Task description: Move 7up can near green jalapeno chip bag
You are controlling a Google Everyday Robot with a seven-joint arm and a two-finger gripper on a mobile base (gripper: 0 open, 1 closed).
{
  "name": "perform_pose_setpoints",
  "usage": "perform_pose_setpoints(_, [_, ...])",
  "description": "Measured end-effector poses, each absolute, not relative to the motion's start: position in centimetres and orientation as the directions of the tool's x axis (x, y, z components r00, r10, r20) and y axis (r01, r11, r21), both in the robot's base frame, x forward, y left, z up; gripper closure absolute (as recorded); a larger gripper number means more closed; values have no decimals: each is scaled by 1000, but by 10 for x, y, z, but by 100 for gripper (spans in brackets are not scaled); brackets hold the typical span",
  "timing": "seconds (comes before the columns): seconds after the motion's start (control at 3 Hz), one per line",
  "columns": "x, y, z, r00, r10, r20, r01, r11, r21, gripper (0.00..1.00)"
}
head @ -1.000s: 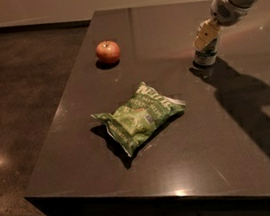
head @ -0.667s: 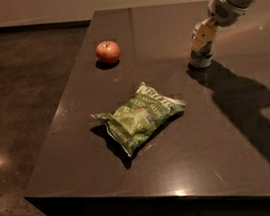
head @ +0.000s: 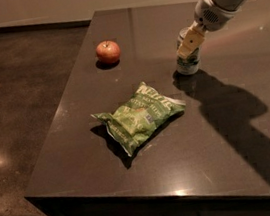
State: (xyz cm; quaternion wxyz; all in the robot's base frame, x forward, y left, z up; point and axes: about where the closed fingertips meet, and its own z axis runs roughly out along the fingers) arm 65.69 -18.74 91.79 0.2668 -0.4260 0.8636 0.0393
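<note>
The 7up can [head: 188, 66] stands upright on the dark table [head: 239, 130], to the upper right of the green jalapeno chip bag [head: 139, 117]. My gripper [head: 187, 50] comes down from the upper right and is shut on the can's upper part, with a tan finger [head: 189, 42] in front of it. The can's top is mostly hidden by the fingers. The crinkled light-green bag lies flat near the table's middle, a short gap away from the can.
A red apple [head: 108, 52] sits near the table's far left edge. The table's left and front edges drop off to a dark floor [head: 17, 97]. My arm's shadow falls across the table's right side.
My gripper has moved left and slightly nearer with the can in it, bringing the can closer to the chip bag. The bag and apple have not moved.
</note>
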Motion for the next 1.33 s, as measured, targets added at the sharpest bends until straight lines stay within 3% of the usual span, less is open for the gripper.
perform_pose_setpoints(0.33, [635,-158,919,-432,-756,-492,-815,561,-148,100])
perform_pose_setpoints(1.33, [614,-126,911,-351,-794,-496,-886,454,-100,34])
